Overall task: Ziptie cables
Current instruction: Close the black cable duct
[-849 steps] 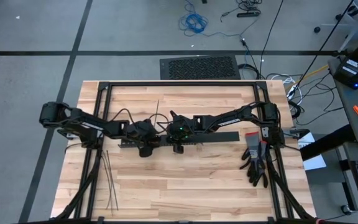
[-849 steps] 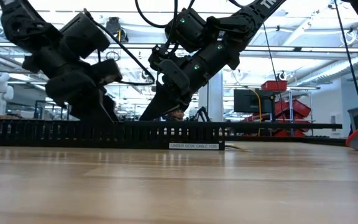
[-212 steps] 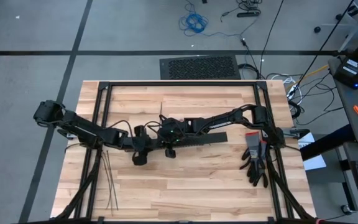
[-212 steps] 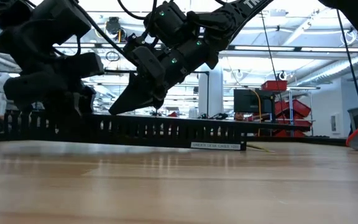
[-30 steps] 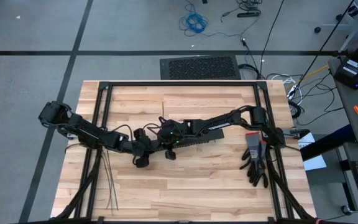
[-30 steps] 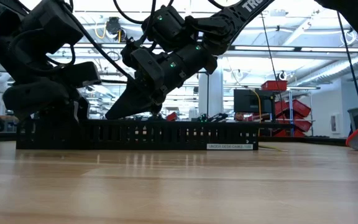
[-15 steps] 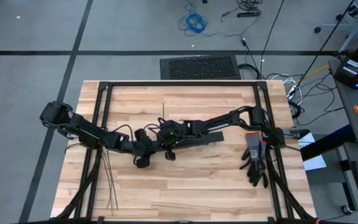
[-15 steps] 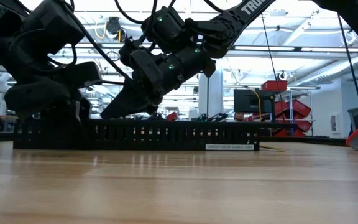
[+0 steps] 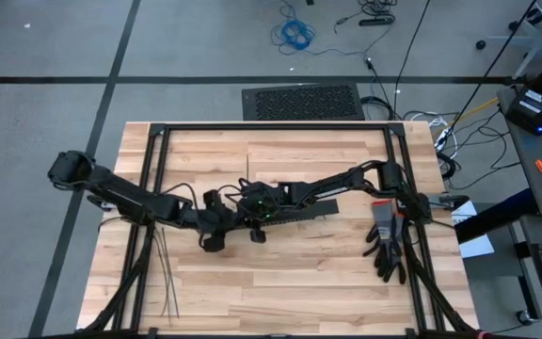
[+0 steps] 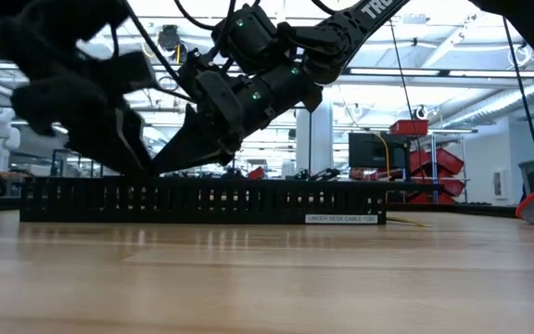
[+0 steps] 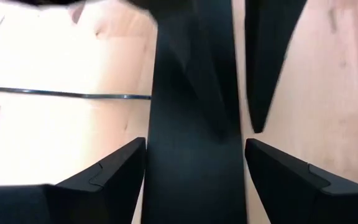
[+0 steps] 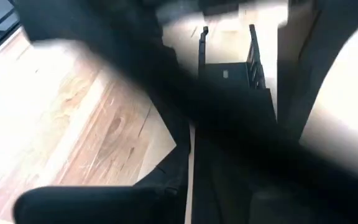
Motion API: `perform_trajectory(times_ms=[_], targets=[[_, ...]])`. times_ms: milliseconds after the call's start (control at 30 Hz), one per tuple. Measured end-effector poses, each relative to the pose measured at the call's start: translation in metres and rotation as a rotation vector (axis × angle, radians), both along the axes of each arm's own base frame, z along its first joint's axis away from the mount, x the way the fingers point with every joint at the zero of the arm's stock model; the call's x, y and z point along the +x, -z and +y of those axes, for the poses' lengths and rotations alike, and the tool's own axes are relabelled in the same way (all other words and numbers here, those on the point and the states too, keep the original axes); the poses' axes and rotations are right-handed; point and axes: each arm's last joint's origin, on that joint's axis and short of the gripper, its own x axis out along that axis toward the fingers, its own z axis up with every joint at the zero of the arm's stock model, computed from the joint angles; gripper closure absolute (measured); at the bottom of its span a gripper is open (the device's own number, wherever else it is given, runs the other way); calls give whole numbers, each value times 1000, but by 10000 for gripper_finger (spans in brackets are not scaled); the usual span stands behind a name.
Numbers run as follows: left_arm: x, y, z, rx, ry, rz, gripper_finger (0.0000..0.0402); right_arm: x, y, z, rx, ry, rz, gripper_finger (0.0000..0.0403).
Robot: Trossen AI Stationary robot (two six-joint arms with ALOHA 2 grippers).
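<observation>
Left pincer (image 9: 222,226) sits over the left end of the long black slotted plastic duct (image 9: 299,211), near the middle of the pale wooden bench (image 9: 280,282). Its wrist view shows its two dark fingers (image 11: 110,171) spread wide, one on each side of the duct, gripping nothing. Right pincer (image 9: 245,209) is just beside it, reaching in from the right along the duct; whether its fingers are parted or closed I cannot tell (wrist view is mostly dark blur). In the low view both arms lean down onto the duct's left half, tips close together at its top edge.

Task items: a few thin straight dark plastic zipties (image 9: 165,273) lie loose near the bench's front-left corner, well apart from both pincers. One thin dark strip (image 9: 244,166) lies level just behind the pincers; likely a ziptie, not certain. Of the multicoloured wire bundle only yellowish ends show, sticking out of the duct's right end; the rest is presumably inside the duct or under the arms.

Judgement on the step: looks like work at the duct's left end, steadying it or reaching the wires within. To do it well, the left pincer should close squarely on the duct walls so the duct does not skate along the bench, and the right should keep its tips clear of the slots.

A pair of dark work gloves (image 9: 387,241) lies at the bench's right edge, uninvolved.
</observation>
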Motion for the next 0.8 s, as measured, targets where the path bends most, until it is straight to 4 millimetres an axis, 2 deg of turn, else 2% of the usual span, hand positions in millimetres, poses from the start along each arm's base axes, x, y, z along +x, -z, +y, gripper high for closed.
perform_trajectory(times_ms=[133, 233, 333, 467, 667, 800], targets=[[-7, -15, 1, -21, -27, 89, 129, -1, -1, 0, -8, -6, 1, 328], [-17, -23, 4, -34, -74, 166, 129, 0, -10, 3, -33, -27, -47, 323], [-33, -26, 7, -37, -126, 272, 129, 2, -22, 7, -54, -48, -120, 323], [-51, -29, 9, -55, -176, 369, 129, 1, -26, 7, -56, -53, -132, 323], [-61, -38, 5, -71, -163, 313, 129, -1, -23, 5, -54, -46, -91, 323], [-59, -40, 5, -42, -182, 252, 129, -1, -23, 11, -46, -59, -89, 323]])
